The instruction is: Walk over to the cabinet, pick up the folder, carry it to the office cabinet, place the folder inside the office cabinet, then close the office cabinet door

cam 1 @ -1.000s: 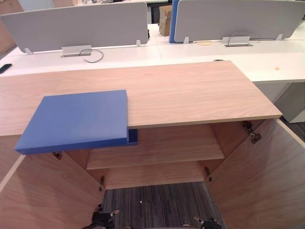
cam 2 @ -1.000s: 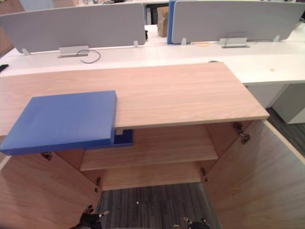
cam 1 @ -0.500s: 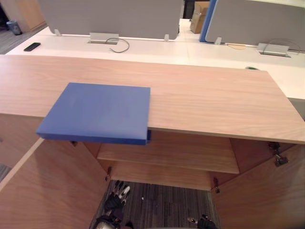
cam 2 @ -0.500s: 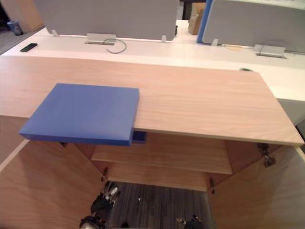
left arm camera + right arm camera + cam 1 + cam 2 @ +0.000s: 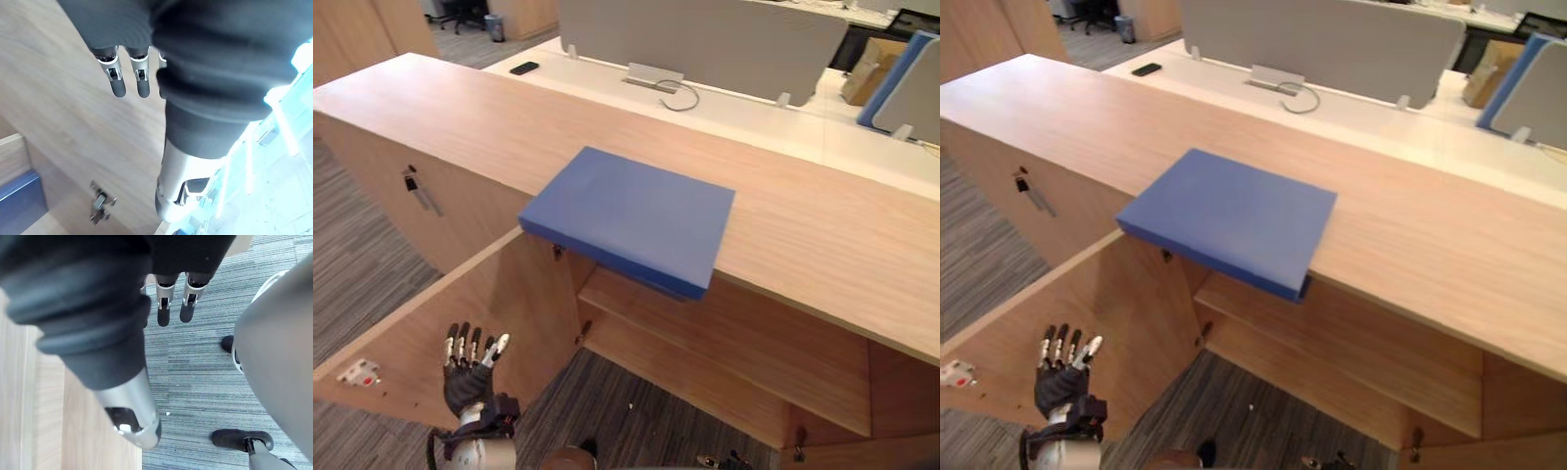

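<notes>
Left hand [image 5: 468, 382] low at near left, fingers straight and spread, holding nothing, just in front of the open left door [image 5: 421, 328]. Can't tell if it touches the wood. Blue folder [image 5: 631, 215] lies flat on the cabinet top [image 5: 822, 235], left of centre, its near edge overhanging the open compartment above the shelf [image 5: 734, 338]. Neither hand on it. Right hand [image 5: 163, 313] hangs over the grey carpet [image 5: 205, 382], fingers relaxed and apart, empty.
</notes>
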Robot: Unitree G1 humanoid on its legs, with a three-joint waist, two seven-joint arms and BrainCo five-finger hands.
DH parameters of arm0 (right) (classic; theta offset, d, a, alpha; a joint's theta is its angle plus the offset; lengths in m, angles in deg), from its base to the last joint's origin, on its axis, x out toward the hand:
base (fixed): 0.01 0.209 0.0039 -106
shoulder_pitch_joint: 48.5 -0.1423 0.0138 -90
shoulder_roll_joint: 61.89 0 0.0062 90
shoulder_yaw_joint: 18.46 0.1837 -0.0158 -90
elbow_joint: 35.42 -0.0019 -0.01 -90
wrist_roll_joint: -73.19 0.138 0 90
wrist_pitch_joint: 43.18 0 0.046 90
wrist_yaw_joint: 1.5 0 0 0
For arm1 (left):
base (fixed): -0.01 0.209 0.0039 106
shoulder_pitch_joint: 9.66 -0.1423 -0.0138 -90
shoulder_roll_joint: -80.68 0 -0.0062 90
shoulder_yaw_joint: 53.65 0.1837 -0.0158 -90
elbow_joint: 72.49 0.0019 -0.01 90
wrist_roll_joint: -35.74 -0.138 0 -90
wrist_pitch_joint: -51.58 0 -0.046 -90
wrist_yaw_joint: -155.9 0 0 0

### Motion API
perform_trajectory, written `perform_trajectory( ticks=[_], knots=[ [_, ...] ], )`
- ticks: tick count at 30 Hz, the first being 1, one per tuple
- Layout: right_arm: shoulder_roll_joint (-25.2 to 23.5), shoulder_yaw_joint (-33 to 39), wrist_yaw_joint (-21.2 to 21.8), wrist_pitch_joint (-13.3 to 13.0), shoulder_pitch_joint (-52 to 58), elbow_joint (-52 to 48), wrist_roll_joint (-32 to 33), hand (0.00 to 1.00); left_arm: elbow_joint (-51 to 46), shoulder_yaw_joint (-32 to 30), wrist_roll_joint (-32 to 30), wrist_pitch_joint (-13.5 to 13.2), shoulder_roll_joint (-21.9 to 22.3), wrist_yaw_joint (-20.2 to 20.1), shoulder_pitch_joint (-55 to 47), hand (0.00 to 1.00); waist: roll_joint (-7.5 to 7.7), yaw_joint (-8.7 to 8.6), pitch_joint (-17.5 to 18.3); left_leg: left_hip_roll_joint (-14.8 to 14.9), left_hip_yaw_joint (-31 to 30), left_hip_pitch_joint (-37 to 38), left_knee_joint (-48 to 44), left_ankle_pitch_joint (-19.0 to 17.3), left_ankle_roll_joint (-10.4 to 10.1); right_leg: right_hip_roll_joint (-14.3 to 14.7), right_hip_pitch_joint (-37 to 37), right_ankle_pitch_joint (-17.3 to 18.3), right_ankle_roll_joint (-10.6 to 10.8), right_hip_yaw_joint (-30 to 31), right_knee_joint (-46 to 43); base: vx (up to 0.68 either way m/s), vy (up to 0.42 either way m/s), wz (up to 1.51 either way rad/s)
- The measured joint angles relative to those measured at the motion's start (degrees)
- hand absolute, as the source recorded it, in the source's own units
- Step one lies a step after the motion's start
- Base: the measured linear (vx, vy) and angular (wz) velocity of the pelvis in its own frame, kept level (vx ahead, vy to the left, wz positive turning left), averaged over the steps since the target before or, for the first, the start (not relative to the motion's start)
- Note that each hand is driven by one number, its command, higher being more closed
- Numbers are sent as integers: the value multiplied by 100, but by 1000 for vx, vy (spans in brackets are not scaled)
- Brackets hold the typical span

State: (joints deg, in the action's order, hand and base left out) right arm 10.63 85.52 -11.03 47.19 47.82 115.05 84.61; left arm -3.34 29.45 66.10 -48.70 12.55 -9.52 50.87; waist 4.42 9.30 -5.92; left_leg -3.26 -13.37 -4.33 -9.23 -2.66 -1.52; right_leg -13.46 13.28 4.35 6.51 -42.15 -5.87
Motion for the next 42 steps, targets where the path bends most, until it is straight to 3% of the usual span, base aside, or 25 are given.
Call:
perform_trajectory(
  ticks=[4, 9, 12, 15, 19, 28, 33, 42],
  knots=[
    [-66, -7, -141, -47, -5, -15, 114, 0, -462, -169, -1086, -120, 27, 676, 43, 0, 50, 100, 15, -15, -39, -78, -145, -21, -29, 12, 7, 0, 0, -20, 14, 6, 28, 6],
    [-231, -225, -363, -108, -182, -2, 90, 0, -1262, 344, -3490, -192, -202, 1774, 399, 0, 139, 126, 83, -33, -115, -162, -229, -57, -77, 62, 66, 1, -1, -136, 118, -36, 7, 7],
    [-244, -472, -375, -115, -341, 4, 56, 0, -1524, 594, -4683, -188, -447, 1998, 674, 0, 125, 126, 112, -31, -79, -180, -226, -50, -70, 94, 67, 2, -2, -131, 227, -61, 11, -7],
    [-245, -457, -417, -127, -394, 7, -145, 0, -1585, 613, -5431, -164, -586, 2106, 695, 0, 128, 114, 185, -8, -1, -219, -220, -45, -64, 137, 35, 2, -2, -106, 350, -49, 3, -14],
    [-242, -457, -422, -158, -419, 46, -306, 0, -1584, 637, -6608, 65, -762, 2338, 758, 0, 133, 91, 256, 43, 72, -255, -206, -8, -47, 190, -38, 2, -2, 17, 412, -20, -2, -9],
    [-203, -436, -377, -182, -491, 350, -425, 0, -1346, 758, -7792, 416, -1734, 2371, 1409, 0, 162, 69, 406, 170, 342, -131, 66, 112, -80, 275, -209, -21, 3, 418, 551, 1, -10, -18],
    [-44, -406, -278, -186, -498, 518, -613, 0, -628, 766, -8147, 483, -2667, 2184, 1907, 0, 151, -23, 428, 258, 465, 73, 328, 199, -151, 341, -234, -22, -2, 643, 593, -23, -20, -17],
    [173, -398, -201, -186, -507, 554, -814, 0, 192, 760, -8475, 592, -3233, 1907, 2262, 0, 145, -74, 432, 299, 599, 251, 621, 334, -135, 353, -275, -26, -10, 816, 615, -33, 7, -10]
  ],
)
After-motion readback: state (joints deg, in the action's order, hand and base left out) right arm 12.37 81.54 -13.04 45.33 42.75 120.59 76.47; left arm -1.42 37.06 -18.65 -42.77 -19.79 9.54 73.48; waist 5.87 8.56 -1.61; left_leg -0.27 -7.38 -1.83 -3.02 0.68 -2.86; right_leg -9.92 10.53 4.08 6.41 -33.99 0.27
